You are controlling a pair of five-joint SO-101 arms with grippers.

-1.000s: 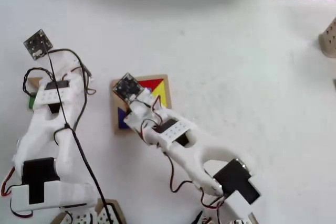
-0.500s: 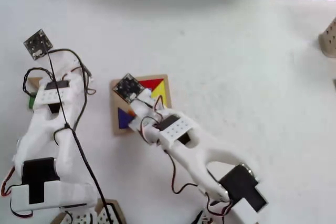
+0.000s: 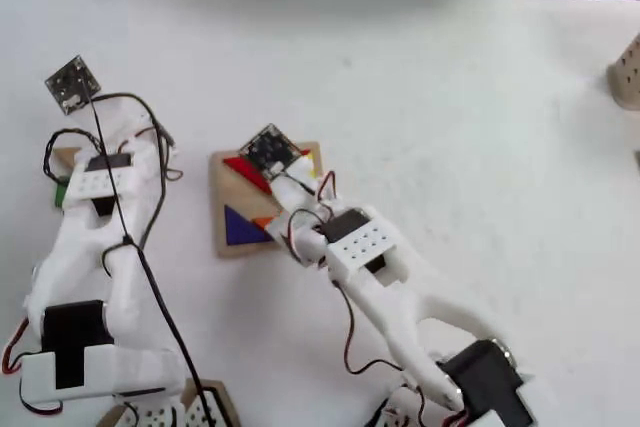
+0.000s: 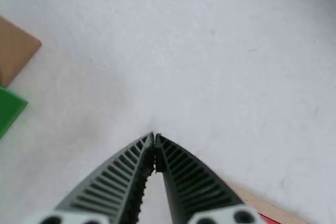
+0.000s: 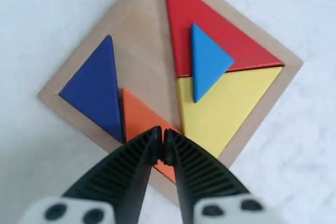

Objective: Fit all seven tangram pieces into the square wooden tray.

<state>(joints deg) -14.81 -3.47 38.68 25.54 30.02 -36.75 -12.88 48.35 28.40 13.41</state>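
Tray [image 5: 147, 61] | light-blue triangle [image 5: 207, 61] overlaps red triangle [image 5: 181, 24], yellow triangle [image 5: 231, 103] | green piece [image 4: 8, 111] outside

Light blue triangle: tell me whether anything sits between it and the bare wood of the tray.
Yes. The light blue triangle lies on the red triangle, one tip over the yellow triangle; both sit under it. Bare wood of the tray shows next to the red one, and nothing visible blocks the way there.

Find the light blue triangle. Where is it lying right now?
In the right wrist view the light blue triangle lies inside the tray, stacked on the red triangle, one tip crossing onto the yellow triangle.
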